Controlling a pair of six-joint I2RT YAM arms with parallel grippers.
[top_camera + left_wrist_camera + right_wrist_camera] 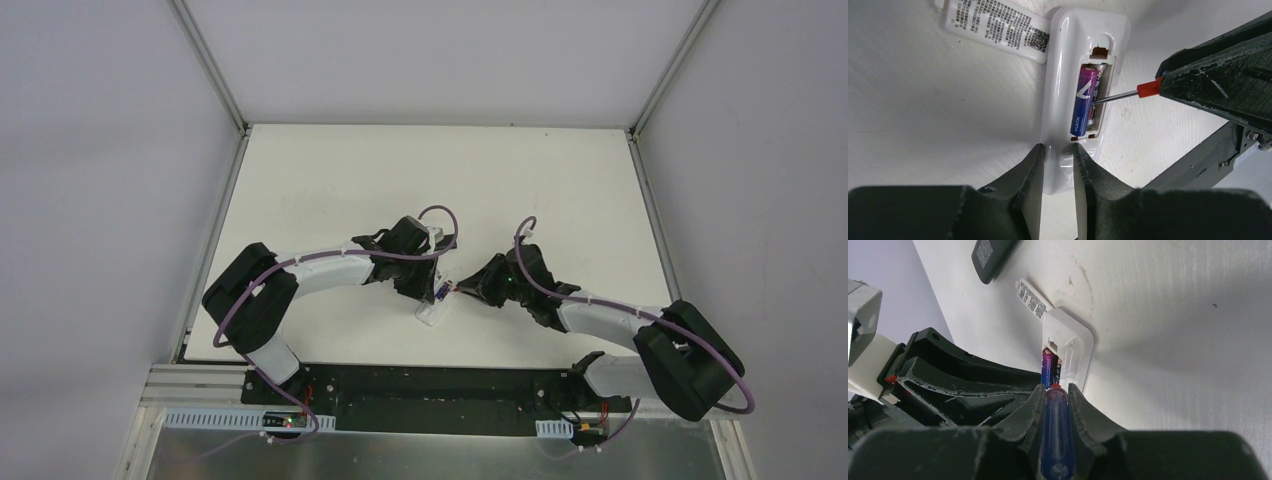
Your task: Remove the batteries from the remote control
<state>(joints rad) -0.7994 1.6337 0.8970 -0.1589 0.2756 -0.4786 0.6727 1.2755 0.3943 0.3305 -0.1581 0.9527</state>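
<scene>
2 small cylindrical batteries (1083,102) lie side by side in the open compartment of a white plastic remote control (1057,75), which rests back-up on the white table (923,125). The nearer cell is purple-blue with white lettering. The 2nd cell (1100,74), behind it, is silvery and mostly hidden.

The left gripper (1058,150) has its jaws nearly shut and pressed onto the remote's narrow near end, holding it down. The batteries sit farther up the body, beyond those fingertips and not between them.

The right gripper (1055,390) has its jaws closed on a blue-handled screwdriver with a red collar (1057,432). In the left wrist view its thin steel shaft comes in from the right, and the tip rests at the seam between the 2 cells, about halfway along their length. In the right wrist view the batteries lie just ahead of the right fingertips, in line with the handle.

Beside the remote's far end lies a flat white plastic cover with a printed label (995,25), touching or nearly touching the remote. A dark rectangular remote (990,255) lies farther off.
</scene>
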